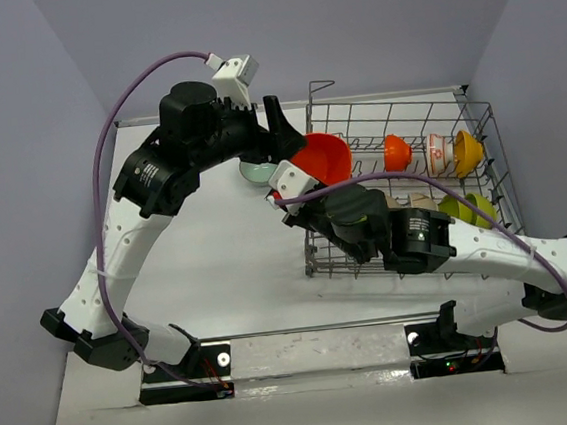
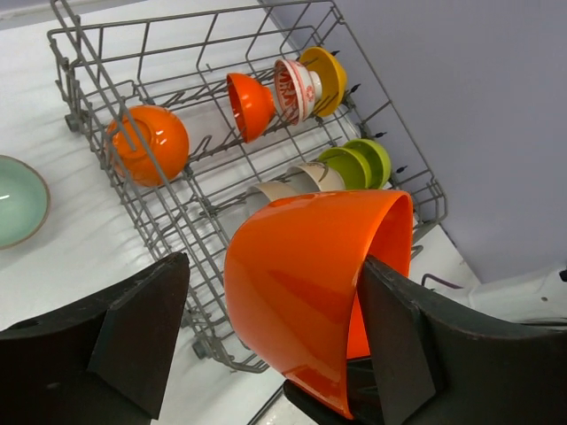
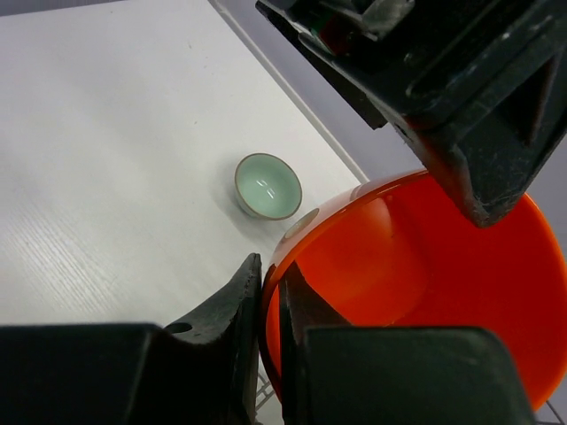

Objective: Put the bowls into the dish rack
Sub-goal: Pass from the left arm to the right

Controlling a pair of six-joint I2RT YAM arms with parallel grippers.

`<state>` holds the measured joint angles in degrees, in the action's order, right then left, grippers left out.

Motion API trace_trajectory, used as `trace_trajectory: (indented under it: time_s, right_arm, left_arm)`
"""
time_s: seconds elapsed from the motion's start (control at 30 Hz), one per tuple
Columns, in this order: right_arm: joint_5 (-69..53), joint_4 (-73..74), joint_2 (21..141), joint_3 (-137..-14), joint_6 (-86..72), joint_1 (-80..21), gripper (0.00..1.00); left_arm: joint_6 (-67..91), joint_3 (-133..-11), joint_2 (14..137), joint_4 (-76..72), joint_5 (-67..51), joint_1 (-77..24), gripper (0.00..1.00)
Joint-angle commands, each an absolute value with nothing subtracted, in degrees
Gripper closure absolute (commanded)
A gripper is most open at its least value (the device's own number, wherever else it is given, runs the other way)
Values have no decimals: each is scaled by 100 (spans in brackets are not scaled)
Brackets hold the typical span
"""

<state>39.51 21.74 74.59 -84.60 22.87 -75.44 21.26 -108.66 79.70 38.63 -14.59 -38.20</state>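
A large red-orange bowl (image 1: 323, 156) hangs tilted over the left end of the dish rack (image 1: 486, 123). My right gripper (image 3: 270, 274) is shut on its rim, one finger inside and one outside. My left gripper (image 2: 275, 266) is open around the same bowl (image 2: 310, 283): its left finger (image 2: 146, 332) stands well off the wall, and its right finger (image 2: 399, 336) is at the bowl's mouth. Standing in the rack (image 2: 89, 35) are an orange bowl (image 2: 151, 142), a red-orange one (image 2: 251, 104), a red-patterned white one (image 2: 297, 88), a yellow one (image 2: 326, 78) and lime green ones (image 2: 359, 164).
A pale teal bowl (image 1: 257, 171) sits upright on the white table left of the rack, also seen in the right wrist view as the teal bowl (image 3: 267, 186). Both arms cross above the rack's left end. Grey walls close in the table at the back and sides.
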Motion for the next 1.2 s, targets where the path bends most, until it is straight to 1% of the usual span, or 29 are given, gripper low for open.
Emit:
trace_trajectory:
  time_s: [0.0,0.13,0.27,0.33,0.43,0.5,0.53,0.67,0.77,0.9,1.07,1.17]
  right_arm:
    - [4210,1978,6883,-8324,2004,-7585,99]
    - [4429,1943,6716,-8218,2004,-7585,99]
    - [4623,1881,6548,-8078,2004,-7585,99]
    - [4693,1872,6513,-8025,2013,-7585,99]
    - [4860,1863,6513,-7954,2109,-7585,99]
    - [4956,1872,6548,-7902,2171,-7585,99]
    - [5001,1872,6574,-7884,2214,-7585,99]
    - [5115,1872,6776,-7822,2338,-7585,99]
    - [5282,1872,6943,-7875,2382,-7585,99]
    - [5143,1863,6900,-7945,2145,-7313,99]
    - [4484,1889,6794,-7805,1040,-6015,99]
    - [4115,2056,6838,-7875,503,-5556,99]
  left_arm:
    - [2390,-11346,7945,2883,-502,-3604,16]
    - [2478,-11382,7998,2900,147,-3604,14]
    - [2575,-11190,7893,2804,596,-3595,13]
    - [2619,-11127,7840,2629,641,-3586,11]
    - [2619,-11320,7927,2601,510,-3560,10]
    - [2628,-11521,8024,2567,125,-3560,7]
    - [2628,-11575,8059,2540,123,-3560,7]
    - [2575,-11926,8244,2523,-735,-3559,7]
    - [2610,-11883,8209,2426,-783,-3560,7]
    - [2593,-11629,7981,2408,-317,-3533,6]
    - [2619,-11435,7752,2356,-255,-3481,6]
    - [2593,-11417,7717,2382,-290,-3472,6]
